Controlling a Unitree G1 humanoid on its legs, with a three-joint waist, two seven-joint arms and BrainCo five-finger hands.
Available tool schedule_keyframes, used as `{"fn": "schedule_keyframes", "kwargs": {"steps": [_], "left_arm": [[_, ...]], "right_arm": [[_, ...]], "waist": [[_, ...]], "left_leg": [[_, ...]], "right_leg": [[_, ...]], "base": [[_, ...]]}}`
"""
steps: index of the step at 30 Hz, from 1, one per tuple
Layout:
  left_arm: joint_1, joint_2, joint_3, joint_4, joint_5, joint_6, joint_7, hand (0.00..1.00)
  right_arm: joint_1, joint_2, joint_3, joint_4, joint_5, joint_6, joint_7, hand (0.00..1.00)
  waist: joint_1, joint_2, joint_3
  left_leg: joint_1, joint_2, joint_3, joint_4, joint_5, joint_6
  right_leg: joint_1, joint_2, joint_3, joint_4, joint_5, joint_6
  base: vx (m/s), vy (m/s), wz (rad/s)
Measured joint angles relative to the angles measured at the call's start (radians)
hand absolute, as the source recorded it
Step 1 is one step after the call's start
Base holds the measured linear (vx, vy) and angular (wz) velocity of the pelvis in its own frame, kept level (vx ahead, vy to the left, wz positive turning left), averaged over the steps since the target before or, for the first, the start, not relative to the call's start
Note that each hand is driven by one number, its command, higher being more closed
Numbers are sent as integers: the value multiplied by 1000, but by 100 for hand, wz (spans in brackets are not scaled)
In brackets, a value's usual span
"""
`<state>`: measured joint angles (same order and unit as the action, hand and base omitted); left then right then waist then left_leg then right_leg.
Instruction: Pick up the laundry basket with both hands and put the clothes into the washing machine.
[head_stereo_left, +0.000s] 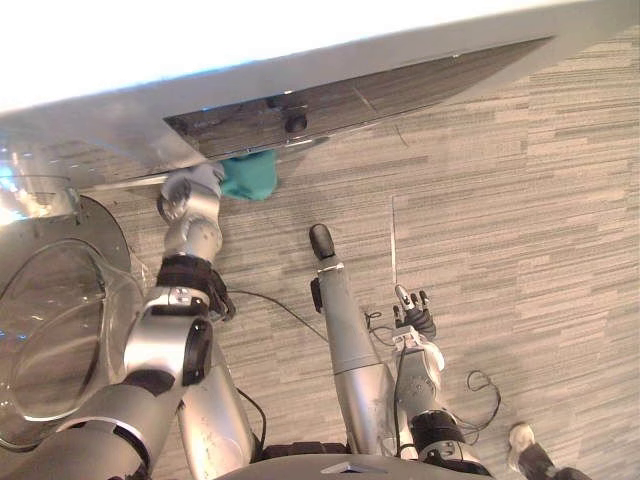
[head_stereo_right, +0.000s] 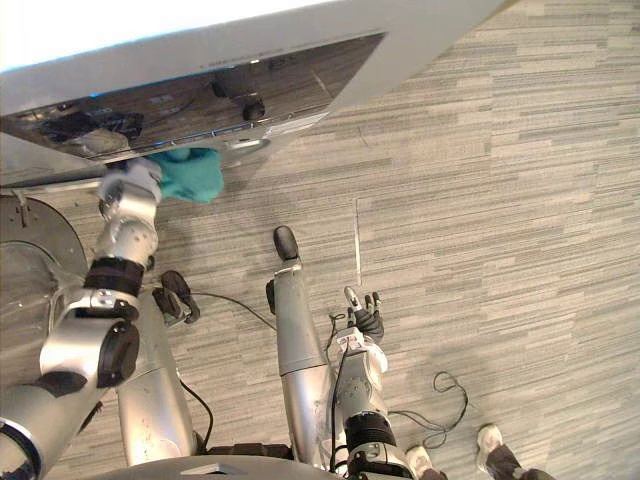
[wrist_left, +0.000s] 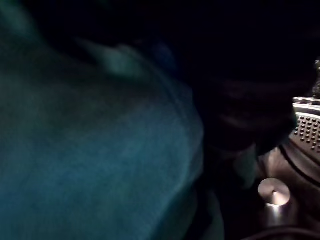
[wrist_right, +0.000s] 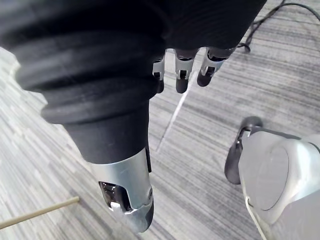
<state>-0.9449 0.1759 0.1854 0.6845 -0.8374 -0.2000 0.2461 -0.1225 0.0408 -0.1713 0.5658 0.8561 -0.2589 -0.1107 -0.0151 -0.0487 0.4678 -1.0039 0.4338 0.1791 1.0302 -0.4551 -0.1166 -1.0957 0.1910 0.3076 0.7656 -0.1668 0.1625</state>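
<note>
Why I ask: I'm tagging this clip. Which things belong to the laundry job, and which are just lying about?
Job: teal cloth, at the machine's opening; washing machine; its open glass door; perforated drum.
Idle or stray: right hand, hanging open; a person's shoe; thin wooden stick on the floor.

A white shoe (head_stereo_left: 520, 436) rests on striped grey carpet (head_stereo_left: 520, 190).

Teal cloth garment (head_stereo_right: 190, 172) looks soft and matt, perforated metal drum (wrist_left: 307, 131) shiny, clear round washing-machine door (head_stereo_left: 50, 330) glossy and smooth, grey striped carpet floor (head_stereo_left: 500, 200) matt and finely ribbed.
</note>
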Motion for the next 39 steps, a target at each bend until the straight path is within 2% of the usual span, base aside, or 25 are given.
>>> {"fn": "schedule_keyframes", "kwargs": {"steps": [9, 13, 15, 16, 20, 21, 22, 24, 27, 32, 39], "left_arm": [[-316, 187, 73, -47, -143, -68, 40, 100], [-362, 234, 43, -44, -181, -117, 39, 100], [-389, 245, -2, -29, -181, -106, 41, 100], [-423, 258, -42, -3, -179, -95, 41, 0], [-477, 300, -154, 15, -17, -52, 54, 0], [-490, 313, -195, 18, 107, -33, 80, 0], [-502, 322, -220, 20, 175, -24, 99, 0], [-561, 359, -319, 44, 404, 25, 160, 0], [-628, 390, -420, 89, 601, 72, 193, 0], [-667, 432, -465, 151, 649, 93, 198, 0], [-702, 436, -461, 162, 645, 94, 200, 0]], "right_arm": [[39, 0, -1, 4, 51, 0, 29, 0], [42, -5, -1, 11, 60, 1, 44, 0], [42, -10, -1, 15, 60, 1, 46, 0], [42, -14, -1, 23, 60, 1, 47, 0], [56, -27, -1, 38, 71, 1, 76, 0], [72, -31, -1, 36, 83, 0, 86, 0], [81, -33, -1, 36, 85, 0, 87, 0], [112, -42, -2, 39, 103, -1, 88, 0], [134, -40, -27, 45, 128, -2, 89, 0], [141, -40, -41, 66, 129, -2, 89, 0], [146, -40, -56, 75, 128, -3, 89, 0]], "waist": [[7, -9, 28], [5, -9, 28], [9, -9, 31], [11, -10, 34], [19, -10, 45], [21, -10, 45], [22, -10, 45], [26, -13, 57], [23, -15, 58], [3, -17, 60], [-2, -17, 60]], "left_leg": [[-61, 13, -30, 15, 0, 0], [-68, 12, -30, 15, 0, 0], [-83, 11, -34, 17, 0, 0], [-90, 10, -36, 20, 1, 0], [-109, 10, -44, 38, 1, 0], [-122, 11, -47, 45, 1, 0], [-130, 11, -50, 50, 1, 0], [-156, 11, -56, 66, 4, 5], [-194, 9, -68, 80, 12, 19], [-218, 4, -64, 101, 16, 31], [-248, 3, -67, 120, 18, 38]], "right_leg": [[-29, 8, -24, -19, 17, -1], [-35, 7, -29, -21, 17, -2], [-46, 6, -36, -20, 19, -3], [-53, 6, -38, -17, 19, -4], [-66, 7, -43, -10, 23, -3], [-75, 6, -45, -8, 27, -2], [-82, 7, -46, -7, 29, -2], [-98, 6, -47, -8, 44, -2], [-121, 2, -51, -17, 67, 1], [-134, -5, -45, -38, 97, 8], [-155, -8, -45, -41, 112, 12]], "base": [[33, 51, -3], [36, 42, 1], [25, 38, 4], [28, 43, 2], [22, 39, 1], [4, 35, -1], [-1, 46, -2], [-6, 53, -5], [-35, 72, -1], [-18, 67, -8], [15, 57, -2]]}}
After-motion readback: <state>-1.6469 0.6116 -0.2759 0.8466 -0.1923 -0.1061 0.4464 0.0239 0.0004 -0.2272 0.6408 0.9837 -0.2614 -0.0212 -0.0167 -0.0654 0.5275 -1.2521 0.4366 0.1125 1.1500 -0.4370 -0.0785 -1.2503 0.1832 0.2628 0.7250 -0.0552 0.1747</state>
